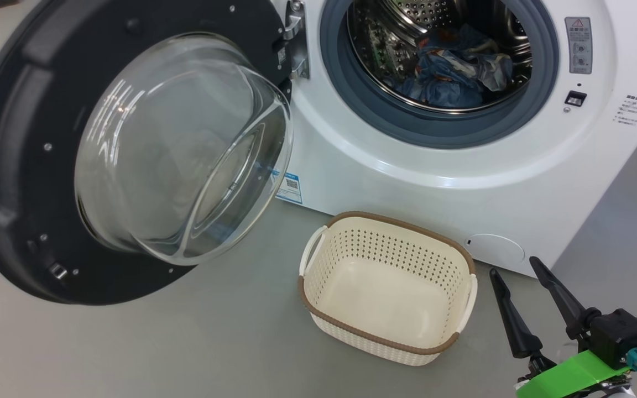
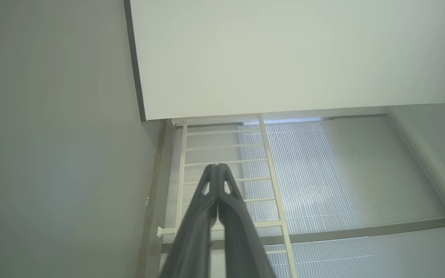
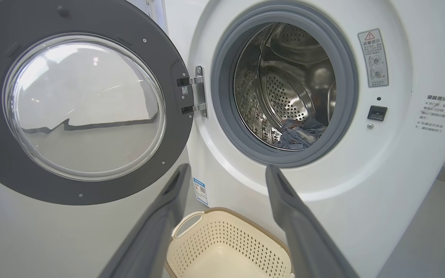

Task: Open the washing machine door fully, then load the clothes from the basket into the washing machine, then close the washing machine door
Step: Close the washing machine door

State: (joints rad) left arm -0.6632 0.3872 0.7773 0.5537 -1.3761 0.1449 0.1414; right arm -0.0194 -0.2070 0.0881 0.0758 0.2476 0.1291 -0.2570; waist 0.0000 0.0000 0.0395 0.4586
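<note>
The washing machine door (image 1: 180, 149) hangs wide open on its hinge (image 1: 295, 38) at the left of the washing machine (image 1: 407, 182), its inner side and bulging glass bowl turned towards the head camera. The round mouth with its grey-blue gasket (image 1: 351, 105) is uncovered. The clothes (image 1: 451, 72) lie in the bottom of the steel drum as a crumpled blue bundle with what may be orange specks, though the dim drum makes the print hard to read. The basket (image 1: 401, 246) stands upright on the grey floor (image 1: 213, 342), just in front of the machine's lower front panel and below the mouth, with nothing in it. A small blue label sticker (image 1: 290, 187) sits on the machine's front, up and to the left of the basket. The right gripper (image 1: 513, 265) hovers just to the right of the basket, its two dark fingers spread apart and holding nothing. The left gripper (image 2: 217, 166) has its fingers pressed together with nothing between them, pointing at a pale wall and a ribbed window panel (image 2: 342, 170).
</note>
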